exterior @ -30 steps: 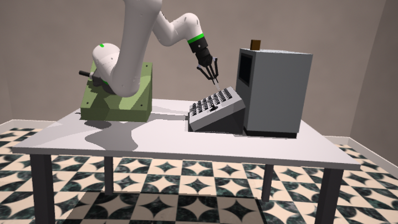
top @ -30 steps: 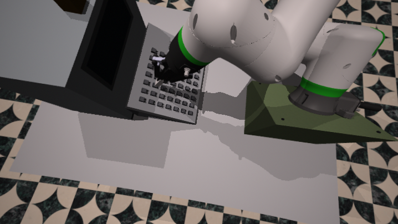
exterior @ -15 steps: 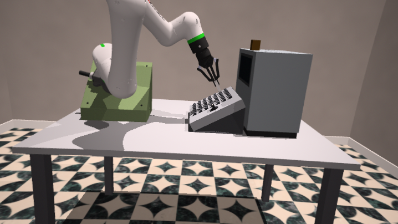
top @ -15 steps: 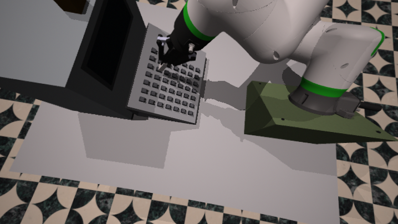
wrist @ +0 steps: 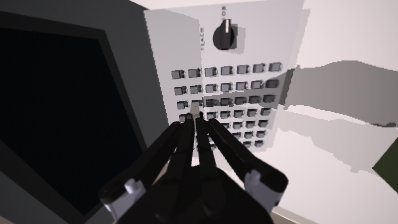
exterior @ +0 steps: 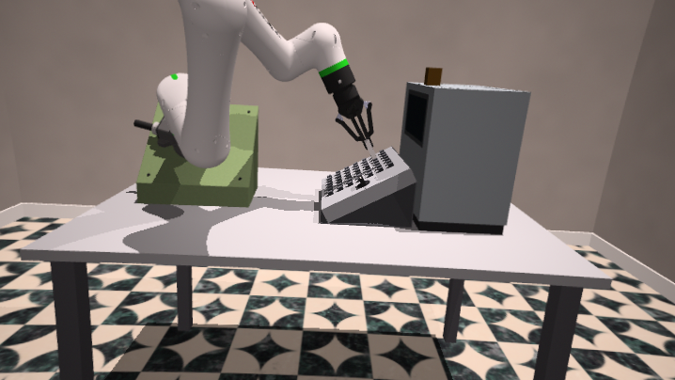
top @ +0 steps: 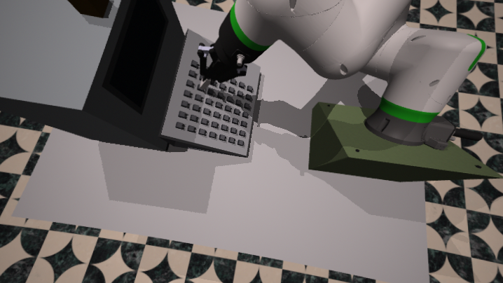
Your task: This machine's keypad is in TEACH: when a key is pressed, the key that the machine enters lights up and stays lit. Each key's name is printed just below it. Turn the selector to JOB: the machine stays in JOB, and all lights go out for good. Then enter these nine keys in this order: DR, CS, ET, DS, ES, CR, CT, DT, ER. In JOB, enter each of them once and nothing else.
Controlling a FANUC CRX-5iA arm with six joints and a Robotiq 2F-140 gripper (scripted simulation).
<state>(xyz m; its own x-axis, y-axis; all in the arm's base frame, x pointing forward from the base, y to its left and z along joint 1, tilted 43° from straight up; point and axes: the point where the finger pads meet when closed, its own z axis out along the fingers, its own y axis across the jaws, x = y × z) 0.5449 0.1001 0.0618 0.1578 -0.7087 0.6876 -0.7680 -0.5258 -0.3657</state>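
Note:
The grey sloped keypad (top: 214, 105) with rows of dark keys stands in front of the machine; it also shows in the exterior view (exterior: 363, 182) and in the wrist view (wrist: 225, 95). No key is lit. The black selector knob (wrist: 225, 36) sits above the keys, its pointer straight up toward the label above it. My gripper (wrist: 195, 108) is shut and empty, its tips at a key in the third row, second column from the left in the wrist view. It also shows in the top view (top: 204, 83) and in the exterior view (exterior: 368, 144). The key labels are too small to read.
The grey machine box (exterior: 464, 150) with a black screen (top: 135, 52) stands right behind the keypad. The green arm base (top: 387, 148) sits to the right on the table. A brown block (exterior: 432, 75) is on top of the machine.

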